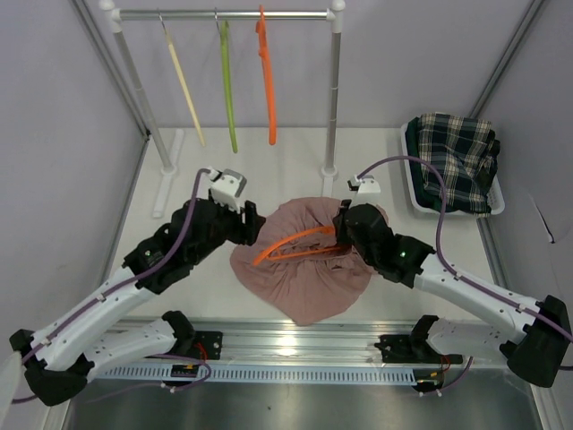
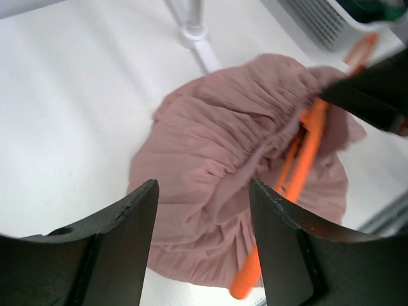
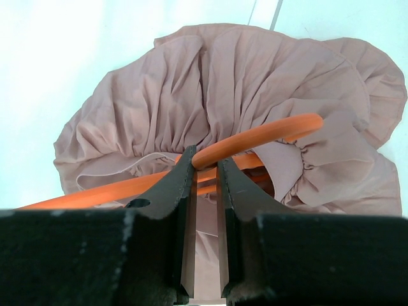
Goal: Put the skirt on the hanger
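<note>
Orange hanger [image 3: 268, 131] on pink skirt [image 3: 210, 83], clamped in right pincer [image 3: 205, 159]; left pincer [image 2: 204, 191] agape.

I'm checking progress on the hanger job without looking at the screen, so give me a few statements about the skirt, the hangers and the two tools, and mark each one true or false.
1. The right tool is shut on the orange hanger that lies in the skirt. True.
2. The left tool grips the skirt. False: it is open and holds nothing.
3. Three hangers hang on the rack. True.
4. The skirt hangs from the rack. False: it lies bunched on the table.
5. The white basket is empty. False: it holds a plaid cloth.
</note>
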`<state>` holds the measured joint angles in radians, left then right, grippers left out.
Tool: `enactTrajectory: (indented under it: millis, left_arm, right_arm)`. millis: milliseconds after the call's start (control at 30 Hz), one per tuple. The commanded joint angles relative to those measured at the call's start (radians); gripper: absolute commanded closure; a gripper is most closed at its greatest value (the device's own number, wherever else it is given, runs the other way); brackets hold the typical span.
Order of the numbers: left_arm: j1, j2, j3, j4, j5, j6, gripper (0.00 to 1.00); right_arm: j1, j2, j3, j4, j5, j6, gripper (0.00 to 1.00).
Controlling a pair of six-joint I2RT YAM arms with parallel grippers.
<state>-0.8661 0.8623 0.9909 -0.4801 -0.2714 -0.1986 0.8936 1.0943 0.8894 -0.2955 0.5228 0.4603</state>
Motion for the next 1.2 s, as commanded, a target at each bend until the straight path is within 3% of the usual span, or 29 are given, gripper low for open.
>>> enactTrajectory:
  millis: [0, 133, 333, 567, 867, 1167]
  left_arm:
    - [0.122, 0.007, 0.017, -0.064, 0.087, -0.136, 0.37]
    - [0.212, 0.063, -0.026, -0.086, 0.214, -0.211, 0.44]
    - [0.223, 0.115, -0.162, 0.003, 0.369, -0.295, 0.54]
    - [0.222, 0.115, -0.261, 0.072, 0.445, -0.329, 0.57]
    - [0.21, 0.179, -0.331, 0.192, 0.474, -0.361, 0.59]
    - [0.177, 0.233, -0.336, 0.271, 0.373, -0.375, 0.58]
  right_arm:
    - [-0.007, -0.027, -0.026, 0.002, -0.004, 0.052, 1.0]
    - [-0.013, -0.042, -0.036, 0.002, -0.015, 0.057, 1.0]
    - [-0.028, -0.06, -0.055, 0.016, -0.04, 0.07, 1.0]
    - [-0.053, -0.068, -0.063, 0.022, -0.066, 0.072, 1.0]
    - [-0.065, -0.068, -0.07, 0.027, -0.078, 0.083, 1.0]
    - [-0.07, -0.065, -0.069, 0.032, -0.084, 0.08, 1.0]
